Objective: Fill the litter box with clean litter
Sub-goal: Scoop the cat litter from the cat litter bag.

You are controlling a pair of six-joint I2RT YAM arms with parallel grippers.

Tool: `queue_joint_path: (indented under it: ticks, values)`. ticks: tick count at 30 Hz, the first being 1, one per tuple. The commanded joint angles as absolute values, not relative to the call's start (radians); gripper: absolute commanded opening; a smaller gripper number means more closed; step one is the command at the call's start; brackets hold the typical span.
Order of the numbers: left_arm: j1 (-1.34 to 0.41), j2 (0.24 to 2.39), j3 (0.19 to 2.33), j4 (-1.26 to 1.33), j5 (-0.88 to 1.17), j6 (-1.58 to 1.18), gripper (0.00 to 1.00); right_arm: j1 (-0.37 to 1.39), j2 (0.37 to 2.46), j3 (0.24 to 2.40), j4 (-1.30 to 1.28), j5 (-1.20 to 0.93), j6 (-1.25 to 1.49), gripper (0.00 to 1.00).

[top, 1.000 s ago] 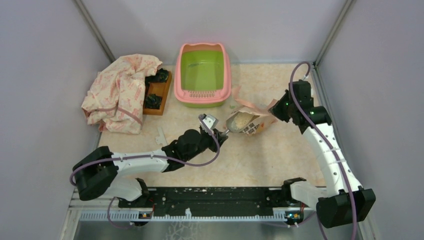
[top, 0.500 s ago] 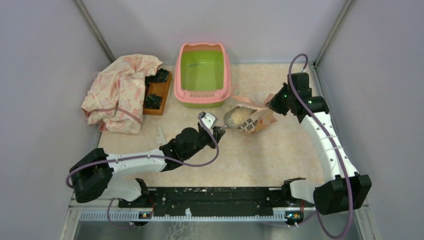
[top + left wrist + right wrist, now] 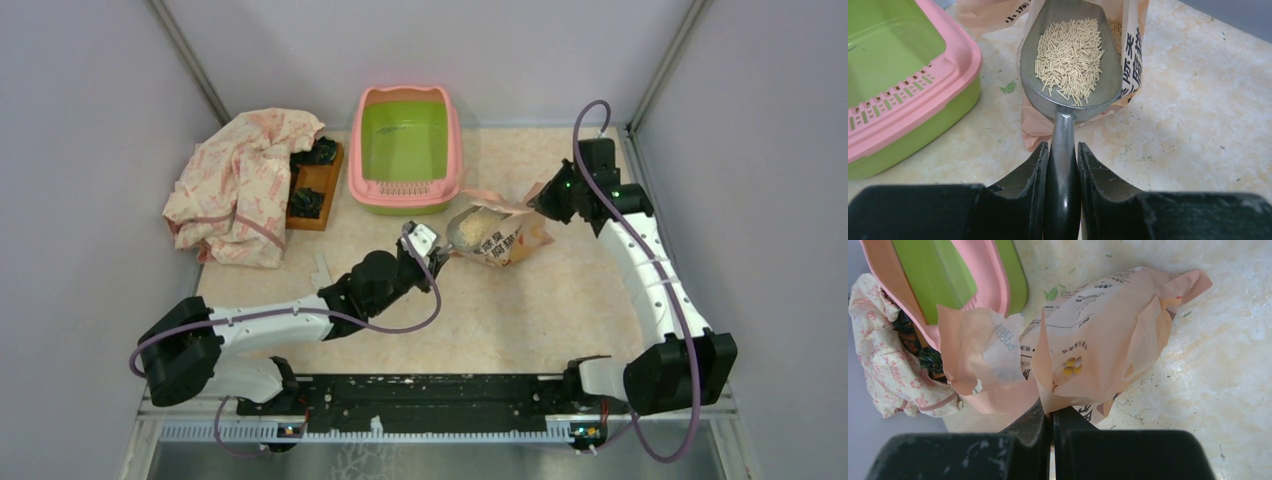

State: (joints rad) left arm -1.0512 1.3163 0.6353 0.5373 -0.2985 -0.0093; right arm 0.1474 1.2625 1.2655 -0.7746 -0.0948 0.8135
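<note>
**A:** Which step is this?

**B:** Carrying a load, I'd say. The left gripper (image 3: 1063, 152) is clamped on the handle of the silver metal scoop (image 3: 1064, 107). The bowl holds a shallow heap of clean litter (image 3: 1068, 50), short pale tan sticks, and sits at the mouth of the peach-pink litter bag (image 3: 1108, 325).

**A:** And the right gripper?

**B:** The right gripper (image 3: 1052, 417) is pinched tight on a fold of the bag's edge, propping the mouth open.

**A:** Where's the litter box?

**B:** The litter box (image 3: 404, 191) stands at the far side of the table (image 3: 520, 320), just left of the bag. The scoop isn't over it yet, and the green floor that shows looks bare.

**A:** What does the next move need?

**B:** Probably 1 swing left and away with the bowl kept level. Once it's past the pink slotted rim, a wrist roll tips it out. Tilt too early and the granules land on the table.
</note>
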Motion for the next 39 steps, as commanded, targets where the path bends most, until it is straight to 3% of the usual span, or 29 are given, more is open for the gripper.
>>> queue_joint_path:
  ticks: [1, 9, 27, 39]
  values:
    - [-1.019, 1.259, 0.662, 0.522, -0.300, 0.003, 0.10, 0.136, 1.281, 1.321, -0.700, -0.090, 0.781, 0.00]
    - [-0.915, 1.202, 0.650, 0.488, -0.191, -0.044, 0.11, 0.135, 1.280, 1.319, -0.708, -0.108, 0.745, 0.00]
    - [-0.900, 1.114, 0.595, 0.515, -0.164, -0.045, 0.12, 0.136, 1.336, 1.352, -0.672, -0.113, 0.771, 0.00]
    - [-0.854, 1.270, 0.597, 0.648, -0.115, -0.027, 0.10, 0.135, 1.423, 1.376, -0.606, -0.141, 0.803, 0.00]
